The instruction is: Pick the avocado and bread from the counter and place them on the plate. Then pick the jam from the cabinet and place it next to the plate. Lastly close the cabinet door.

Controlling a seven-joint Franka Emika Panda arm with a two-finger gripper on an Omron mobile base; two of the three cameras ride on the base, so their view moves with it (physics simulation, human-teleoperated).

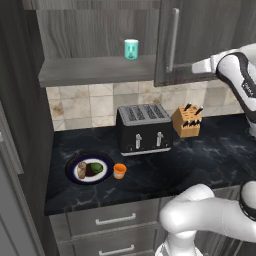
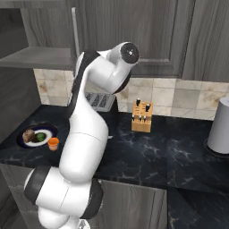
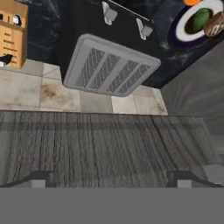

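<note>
In your left base view, take the toaster [image 1: 144, 129] as the landmark. The plate [image 1: 90, 169] lies on the black counter [image 1: 200, 160] in front of the toaster and to its left, with the avocado [image 1: 96, 168] and the bread [image 1: 82, 169] on it, side by side. The jam [image 1: 119, 171] stands on the counter just beside the plate's right rim. Above the toaster, the cabinet [image 1: 95, 70] shelf holds a teal cup [image 1: 131, 49]; the cabinet door [image 1: 200, 40] hangs up and to the right, with the arm reaching near its handle [image 1: 173, 40]. A knife block [image 1: 186, 120] stands right of the toaster.

In your right base view, the arm hides most of the toaster [image 2: 100, 101]. The plate [image 2: 24, 141], avocado [image 2: 40, 136], bread [image 2: 29, 135] and jam [image 2: 53, 143] sit to its left, the knife block [image 2: 142, 116] to its right.

In your hand view, the gripper [image 3: 111, 178] stands wide, holding nothing, its tips against grey wood grain. The toaster [image 3: 109, 65] lies beyond, with plate [image 3: 183, 37], avocado [image 3: 199, 19] and bread [image 3: 215, 24] to its upper right.
</note>
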